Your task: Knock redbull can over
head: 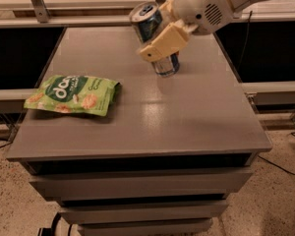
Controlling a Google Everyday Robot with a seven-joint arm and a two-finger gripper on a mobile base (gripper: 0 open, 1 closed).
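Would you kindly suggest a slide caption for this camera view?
Cream pincer against tilted slim blue-and-silver metal can, rear of grey cabinet top.

A robot test lab, not a home.
A grey drawer cabinet (pixel 137 127) stands on speckled floor (pixel 280 200) with metal racking (pixel 34 1) behind; the gripper (pixel 160 48) hangs over the cabinet's far end against the redbull can (pixel 150 26).

Grey drawer cabinet (pixel 137 183) on speckled floor (pixel 280 200) — pale shelves (pixel 273 88) beside it
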